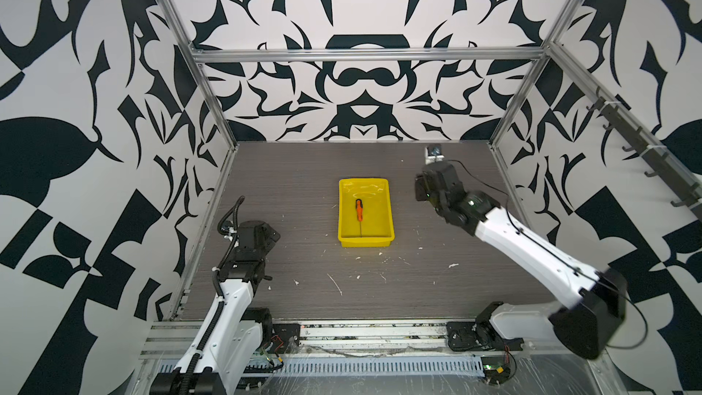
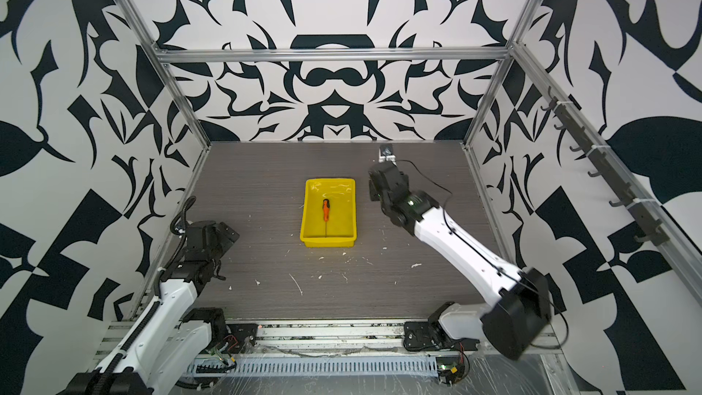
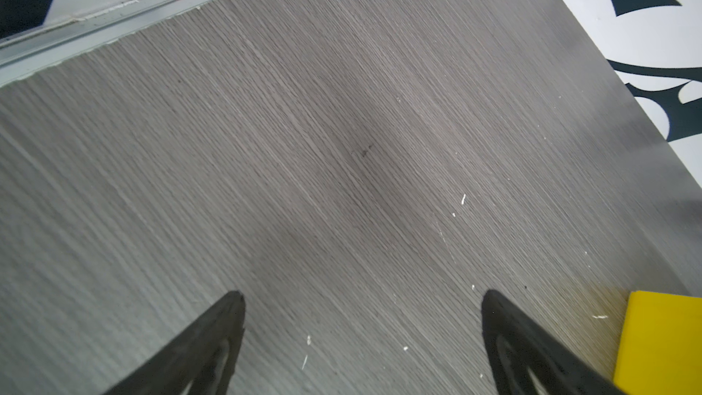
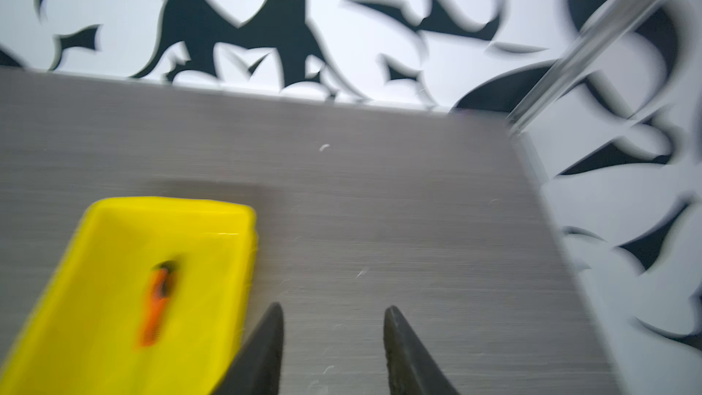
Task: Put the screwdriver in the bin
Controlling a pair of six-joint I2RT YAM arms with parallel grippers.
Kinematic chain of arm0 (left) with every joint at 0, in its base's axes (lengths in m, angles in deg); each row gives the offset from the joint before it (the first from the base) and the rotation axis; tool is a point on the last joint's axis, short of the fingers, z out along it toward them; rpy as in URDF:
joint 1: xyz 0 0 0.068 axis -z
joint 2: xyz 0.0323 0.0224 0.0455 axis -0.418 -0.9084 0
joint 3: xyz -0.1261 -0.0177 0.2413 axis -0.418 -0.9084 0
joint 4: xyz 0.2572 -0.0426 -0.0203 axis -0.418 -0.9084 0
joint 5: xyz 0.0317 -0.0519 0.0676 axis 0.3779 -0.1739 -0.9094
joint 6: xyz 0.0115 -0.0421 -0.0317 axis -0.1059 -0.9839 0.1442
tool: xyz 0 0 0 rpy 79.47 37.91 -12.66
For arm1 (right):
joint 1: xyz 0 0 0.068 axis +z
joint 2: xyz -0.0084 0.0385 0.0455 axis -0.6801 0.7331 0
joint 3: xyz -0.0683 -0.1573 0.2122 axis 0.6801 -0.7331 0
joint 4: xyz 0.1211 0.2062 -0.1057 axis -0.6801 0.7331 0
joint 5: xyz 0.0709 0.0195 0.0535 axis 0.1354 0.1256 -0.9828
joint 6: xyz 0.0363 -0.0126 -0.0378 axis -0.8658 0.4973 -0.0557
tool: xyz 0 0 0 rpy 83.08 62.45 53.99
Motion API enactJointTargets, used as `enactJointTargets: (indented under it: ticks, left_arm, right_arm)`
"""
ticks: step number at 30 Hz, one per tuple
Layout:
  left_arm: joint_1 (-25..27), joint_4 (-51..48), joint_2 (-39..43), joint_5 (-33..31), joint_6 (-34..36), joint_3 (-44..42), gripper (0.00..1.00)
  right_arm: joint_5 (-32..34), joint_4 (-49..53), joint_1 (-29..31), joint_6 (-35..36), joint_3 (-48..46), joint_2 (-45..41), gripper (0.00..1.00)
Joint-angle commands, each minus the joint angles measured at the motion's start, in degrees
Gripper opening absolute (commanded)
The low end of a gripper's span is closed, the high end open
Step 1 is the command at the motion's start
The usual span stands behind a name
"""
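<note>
Table point(image 1: 342, 290): grey wood-grain, one container at mid-floor.
Right gripper point(image 4: 330, 309): jaws parted, nothing between them, hanging just beside the Bin; reads as a let-go pose.
Left gripper point(image 3: 362, 294): spread wide, empty, parked aside, likely to stay clear.
Bin point(image 1: 366, 242): yellow, holding one item.
Screwdriver point(image 1: 359, 211): flat inside the Bin, shaft toward the near wall. Looks done!

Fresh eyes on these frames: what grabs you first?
The bright yellow bin sits in the middle of the table, with the orange-handled screwdriver lying flat inside it. Next, the loud black-and-white patterned walls around the cell. Both grippers are open and empty: the right gripper beside the bin, the left gripper at the table's left side.
</note>
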Motion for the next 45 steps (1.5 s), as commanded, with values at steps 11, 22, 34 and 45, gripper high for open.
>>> enactJointTargets:
  ticks: [11,22,34,45]
  left_arm:
    - [-0.2,0.0,1.6,0.6,0.0,1.3,1.00]
    - [-0.2,0.5,-1.3,1.3,0.3,2.2,1.00]
    - [-0.2,0.5,-2.4,1.2,0.3,2.6,1.00]
    - [-0.2,0.9,-0.9,-2.3,-2.7,1.2,1.00]
  right_arm:
    - [4.0,-45.9,-6.8,25.5,-30.5,-1.4,0.55]
    - [-6.7,-57.5,-17.9,13.0,-36.3,9.7,0.59]
    - [-5.1,-44.8,-22.9,8.4,-26.1,16.3,0.59]
    - [-5.2,-79.6,-22.4,10.8,-42.0,21.1,0.98]
